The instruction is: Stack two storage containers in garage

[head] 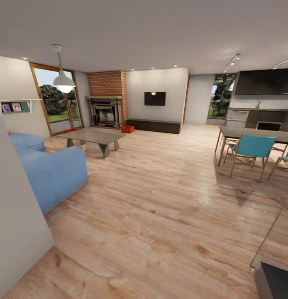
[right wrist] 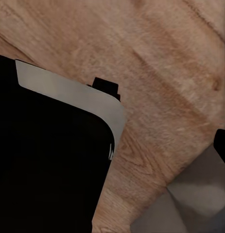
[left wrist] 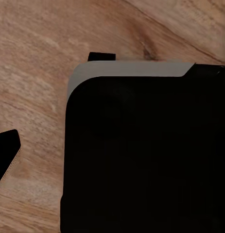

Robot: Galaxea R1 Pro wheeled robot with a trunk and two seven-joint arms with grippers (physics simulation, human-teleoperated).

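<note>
You are in the living room, on its light wood-plank floor (head: 160,207), looking across to the far wall. An orange-red, low-walled storage container (head: 128,129) sits on the planks beside the red brick fireplace (head: 107,99), well apart from you. From here you cannot tell whether that shape is one tray or both together. A grey low coffee table (head: 94,137) stands in front of it, the blue sectional sofa (head: 48,170) is nearer on your left, and a dining table with teal-seated wooden chairs (head: 252,149) is off to your right. Both wrist views look down past the robot's dark base at planks; you cannot tell how either set of fingers stands. Judging by this, nothing is carried yet: approach, pickup, garage and stacking all remain.
</note>
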